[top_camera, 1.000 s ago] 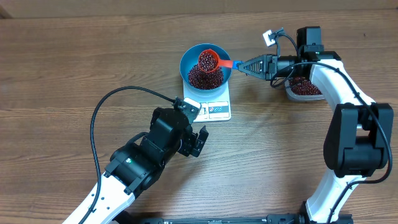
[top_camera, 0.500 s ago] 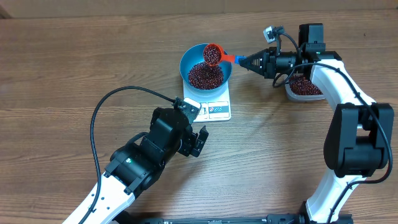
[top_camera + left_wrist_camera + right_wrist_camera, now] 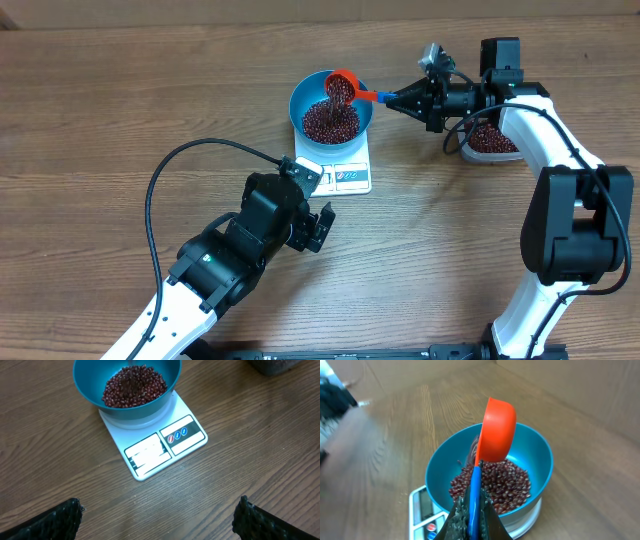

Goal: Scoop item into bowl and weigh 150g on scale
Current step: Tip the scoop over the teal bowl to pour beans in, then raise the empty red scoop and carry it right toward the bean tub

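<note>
Right gripper (image 3: 400, 101) clenched on the blue handle of the red scoop (image 3: 341, 88); wrist view shows the scoop rolled onto its side, some grains blurring down beside it; handle's long axis runs roughly 3 to 9 o'clock, cup end over the bowl (image 3: 296, 100) near its 1 o'clock rim; bowl sits at about 8 o'clock from the right gripper, on the scale (image 3: 352, 176), with a heap of beans (image 3: 328, 122) inside; display too washed out to read; left gripper (image 3: 321, 226) spread wide, empty, at 7 o'clock from the scale, apart from it; right arm nearer; tub (image 3: 492, 142) of beans at 4 o'clock of the right gripper.
</note>
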